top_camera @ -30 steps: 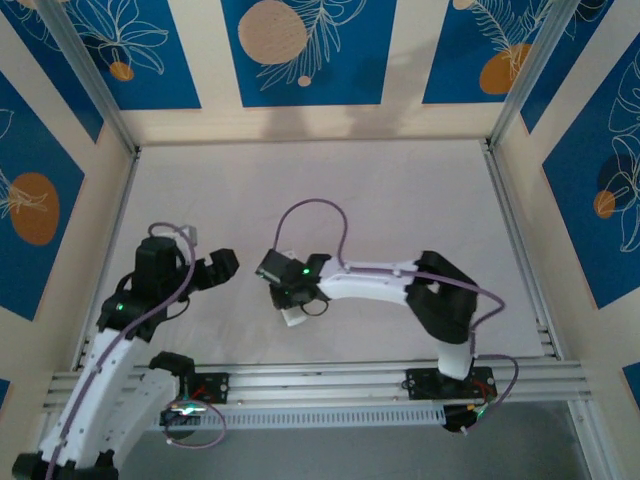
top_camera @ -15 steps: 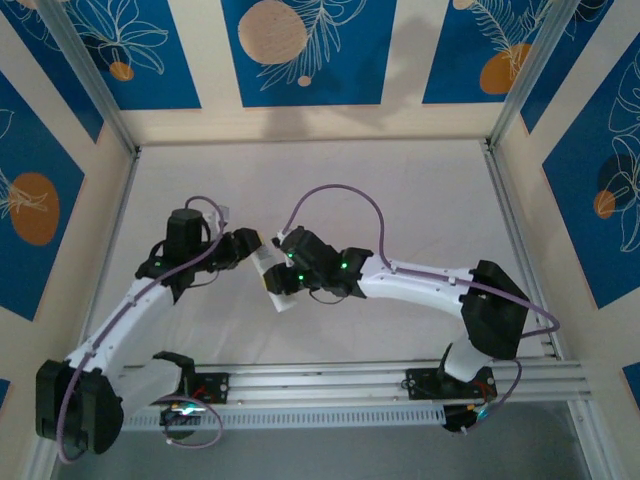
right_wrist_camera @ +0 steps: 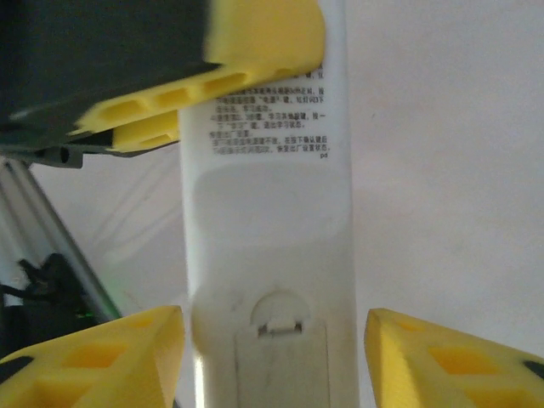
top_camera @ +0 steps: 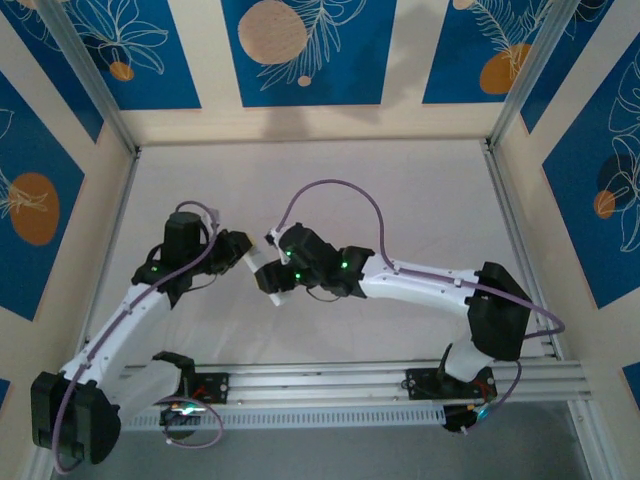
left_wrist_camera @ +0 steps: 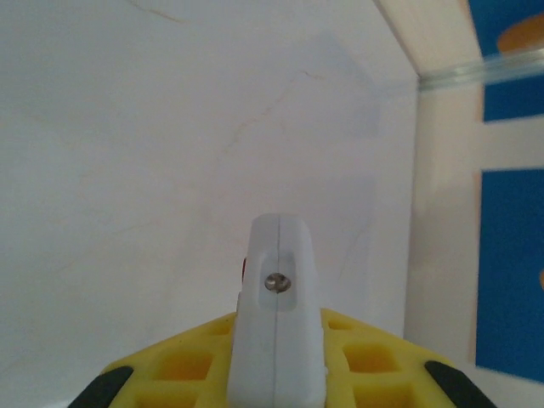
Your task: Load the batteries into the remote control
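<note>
The remote control (right_wrist_camera: pixel 268 212) is a slim white bar with its plain back, printed text and battery cover facing the right wrist camera. My left gripper (left_wrist_camera: pixel 276 340) is shut on one end of the remote control (left_wrist_camera: pixel 276 255), seen end-on between yellow fingers (left_wrist_camera: pixel 191 361). My right gripper (right_wrist_camera: pixel 274 340) stands open astride the other end, with a gap between each yellow finger (right_wrist_camera: pixel 127 348) and the bar. From above, the left gripper (top_camera: pixel 238 254) and right gripper (top_camera: pixel 272 272) meet at the remote control (top_camera: pixel 257 262) mid-table. The batteries are out of view.
An aluminium rail (top_camera: pixel 330 380) runs along the near edge by the arm bases. A purple cable (top_camera: pixel 330 188) loops above the right arm. Frame posts and patterned walls enclose the white table (top_camera: pixel 400 200) on three sides.
The left arm reached in to the remote and its gripper closed on one end. The right arm carried the remote up and left, and its jaws have now opened off it.
</note>
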Tool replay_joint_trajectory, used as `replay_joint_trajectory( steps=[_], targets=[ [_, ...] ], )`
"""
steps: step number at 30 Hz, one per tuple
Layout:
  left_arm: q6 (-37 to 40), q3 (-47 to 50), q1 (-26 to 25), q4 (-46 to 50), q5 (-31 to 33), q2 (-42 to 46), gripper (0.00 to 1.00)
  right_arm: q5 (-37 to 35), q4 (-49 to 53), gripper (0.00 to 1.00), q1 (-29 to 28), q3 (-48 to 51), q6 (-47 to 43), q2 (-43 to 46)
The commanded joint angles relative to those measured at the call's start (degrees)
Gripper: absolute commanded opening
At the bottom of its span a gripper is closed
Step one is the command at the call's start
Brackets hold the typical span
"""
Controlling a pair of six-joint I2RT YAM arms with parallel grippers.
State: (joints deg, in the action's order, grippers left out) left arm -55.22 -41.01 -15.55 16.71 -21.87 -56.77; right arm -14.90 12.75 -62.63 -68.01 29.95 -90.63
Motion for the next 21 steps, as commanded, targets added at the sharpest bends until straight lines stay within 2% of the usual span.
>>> replay_joint_trajectory(
  steps=[1, 4, 7, 12, 17, 19, 21],
  targets=[
    [-3.68, -4.91, -0.18, 9.99, 6.72, -1.15, 0.09, -12.8, 3.33, 0.6, -2.89, -2.96, -10.53, 1.77],
    [-5.65, -8.41, -0.18, 15.19, 7.79, -4.02, 0.07, -18.12, 5.41, 0.63, -4.44, -5.18, -17.47, -0.46],
    [-8.53, -10.22, -0.18, 16.86, 8.16, -5.82, 0.07, -19.94, 6.05, 0.67, -6.11, -6.48, -21.82, -2.53],
    [-13.47, -8.32, -0.18, 12.09, 7.8, -5.48, 0.06, -20.48, 6.15, 0.68, -6.51, -7.86, -20.98, -5.95],
    [-13.34, -8.38, -0.18, 11.96, 8.26, -4.59, 0.06, -24.04, 7.66, 0.59, -6.34, -10.53, -22.04, -10.43],
    [-13.18, -8.26, -0.18, 12.24, 8.4, -4.18, 0.06, -25.1, 7.74, 0.49, -6.54, -11.07, -22.74, -11.19],
    [-12.89, -8.18, -0.18, 12.98, 8.84, -3.97, 0.06, -26.0, 7.55, 0.35, -6.89, -11.59, -23.45, -11.49]
  ],
)
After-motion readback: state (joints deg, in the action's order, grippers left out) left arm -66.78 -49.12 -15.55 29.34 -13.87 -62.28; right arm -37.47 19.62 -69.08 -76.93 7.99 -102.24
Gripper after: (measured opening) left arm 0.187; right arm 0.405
